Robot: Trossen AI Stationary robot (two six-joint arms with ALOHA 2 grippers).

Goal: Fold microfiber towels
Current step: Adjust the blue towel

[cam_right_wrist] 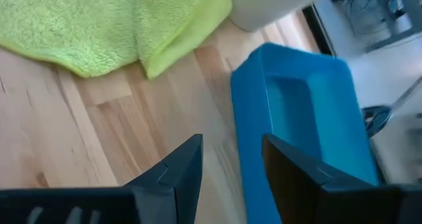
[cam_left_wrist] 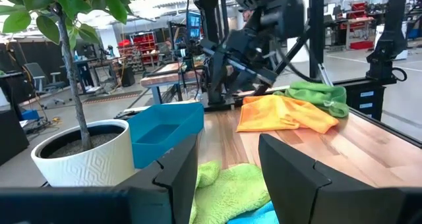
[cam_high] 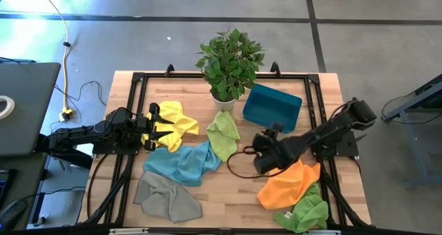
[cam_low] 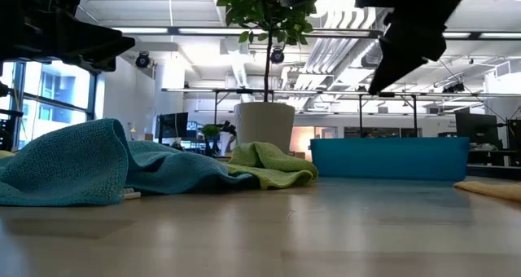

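Six towels lie crumpled on the wooden table: yellow point(cam_high: 178, 121), light green point(cam_high: 224, 135), light blue point(cam_high: 183, 162), grey point(cam_high: 166, 197), orange point(cam_high: 290, 183) and green point(cam_high: 305, 211). My left gripper point(cam_high: 156, 127) is open and empty, raised above the yellow towel's left edge. Its wrist view point(cam_left_wrist: 227, 165) looks across the light green towel point(cam_left_wrist: 227, 191) toward the orange one point(cam_left_wrist: 283, 112). My right gripper point(cam_high: 266, 137) is open and empty, raised over bare wood between the light green towel point(cam_right_wrist: 99, 26) and the teal bin point(cam_right_wrist: 297, 118).
A potted plant point(cam_high: 229, 62) in a white pot stands at the far middle of the table. The teal bin point(cam_high: 271, 105) sits to its right. A black frame point(cam_high: 138, 79) runs around the table top. A black cable loop point(cam_high: 235, 167) lies by the right gripper.
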